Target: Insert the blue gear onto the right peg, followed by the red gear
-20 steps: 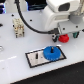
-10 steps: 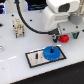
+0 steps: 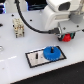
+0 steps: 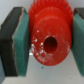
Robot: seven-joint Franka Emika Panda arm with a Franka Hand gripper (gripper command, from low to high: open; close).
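Wrist view: gripper (image 4: 46, 47) clamped tight on the red gear (image 4: 49, 37), teal pads (image 4: 22, 47) pressing both sides of the toothed rim, hub hole facing the cam. Exterior view shows the blue gear (image 3: 51, 53) lying flat on the black-bordered base plate (image 3: 35, 59), black peg sticking up through its hub, w/ the red gear (image 3: 65, 37) held up in the gripper (image 3: 65, 36), near the plate's far corner on the exterior view's right.

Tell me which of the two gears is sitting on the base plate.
The blue gear. It lies flat on the black-bordered base plate, while the red gear is off the plate, clamped between the tool's pads.
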